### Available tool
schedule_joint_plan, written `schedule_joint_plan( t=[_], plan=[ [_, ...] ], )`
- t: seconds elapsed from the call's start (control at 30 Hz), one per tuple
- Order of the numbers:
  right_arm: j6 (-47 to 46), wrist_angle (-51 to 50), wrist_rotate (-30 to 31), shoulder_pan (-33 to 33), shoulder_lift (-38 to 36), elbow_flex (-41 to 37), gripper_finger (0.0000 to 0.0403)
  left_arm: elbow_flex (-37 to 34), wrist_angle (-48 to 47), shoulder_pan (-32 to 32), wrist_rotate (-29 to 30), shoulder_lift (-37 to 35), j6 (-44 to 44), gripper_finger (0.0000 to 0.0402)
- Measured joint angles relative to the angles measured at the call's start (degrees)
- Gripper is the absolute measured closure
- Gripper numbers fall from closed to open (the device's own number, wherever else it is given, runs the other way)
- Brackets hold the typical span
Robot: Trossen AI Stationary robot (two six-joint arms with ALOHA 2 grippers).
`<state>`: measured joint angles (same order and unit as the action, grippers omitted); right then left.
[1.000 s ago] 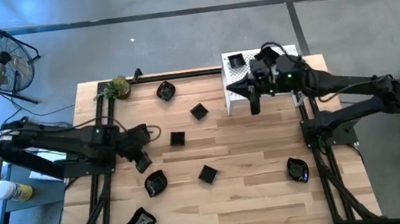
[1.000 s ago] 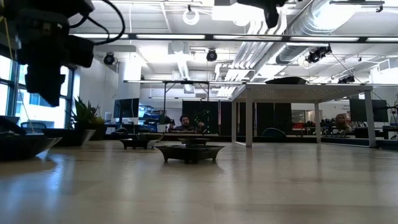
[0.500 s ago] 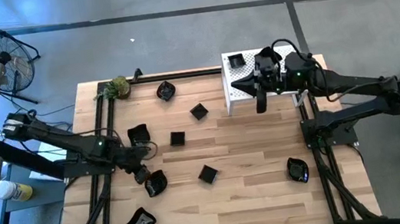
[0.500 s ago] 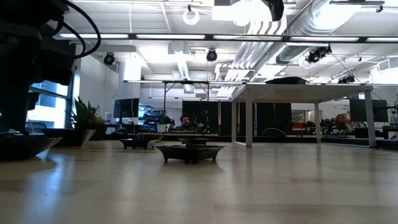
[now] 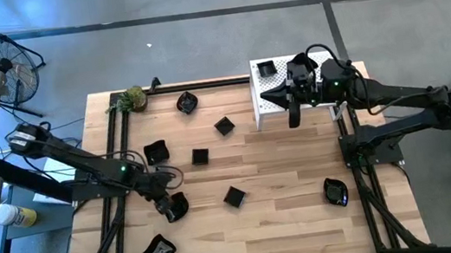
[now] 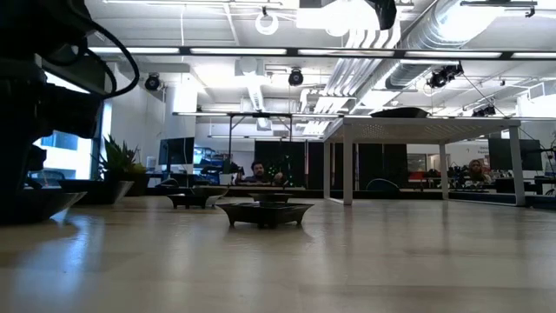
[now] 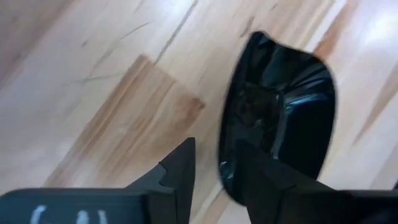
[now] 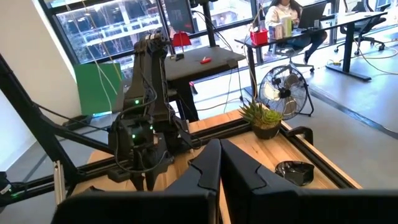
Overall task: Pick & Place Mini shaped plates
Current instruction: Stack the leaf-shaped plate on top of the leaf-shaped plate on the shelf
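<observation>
A glossy black mini plate (image 5: 177, 205) lies on the wooden tabletop (image 5: 288, 205) near its left front. The left hand (image 5: 164, 206) is down over the plate's edge, fingers (image 7: 180, 171) parted astride the rim, not clamped. The right hand (image 5: 293, 116), fingers pressed together and empty, hangs above the white box (image 5: 267, 95) at the back.

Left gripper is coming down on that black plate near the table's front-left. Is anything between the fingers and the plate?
Nothing visible. In the left wrist view the left gripper is open, its fingers straddling the near rim of the black plate, with only bare table around it.
</observation>
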<state>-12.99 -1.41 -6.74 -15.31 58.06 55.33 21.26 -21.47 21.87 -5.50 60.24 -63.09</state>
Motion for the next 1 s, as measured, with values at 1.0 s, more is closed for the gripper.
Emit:
schedule_joint_plan(
  t=[1.0],
  plan=[
    [-7.6,-2.0,1.0,0.5,0.0,0.1,0.0400,5.0,2.7,-14.3,9.9,-14.0,-3.8,0.0401]
  ],
)
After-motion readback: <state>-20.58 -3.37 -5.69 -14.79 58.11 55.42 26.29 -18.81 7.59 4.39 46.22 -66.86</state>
